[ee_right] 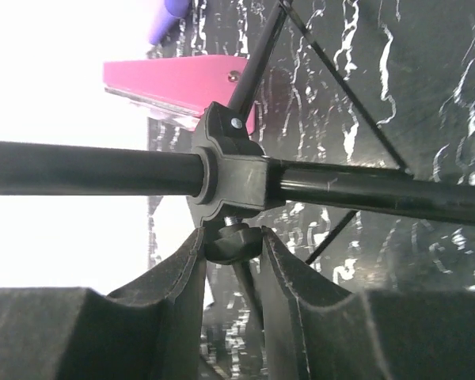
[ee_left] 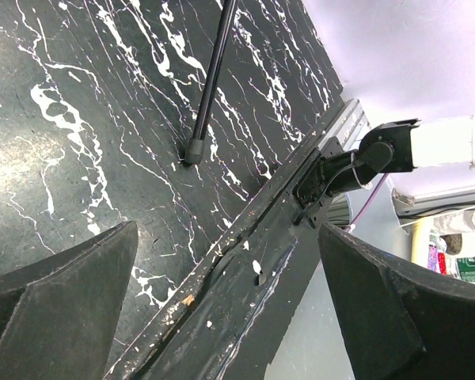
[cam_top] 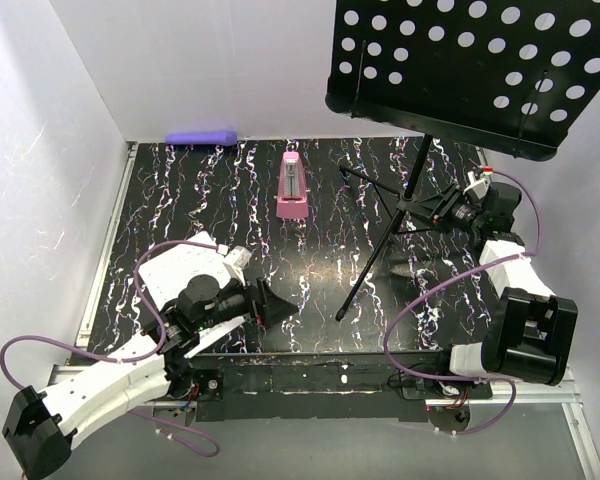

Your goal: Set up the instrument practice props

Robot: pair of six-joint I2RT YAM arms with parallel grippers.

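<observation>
Right claw pinches the collar knob of the music stand near the right edge of the table; likely stiff, light, top-heavy, best held at its pole.

Noted music stand standing on table, right of centre. Metronome left of it, apart, toward the back. Cylinder behind and left of metronome, along back wall.

No legible text, brand or number on any surface. One small green rectangular sign shows at the right edge of the left wrist view, beyond the black white-veined tabletop. Its white marks are too small and blurred to read.
</observation>
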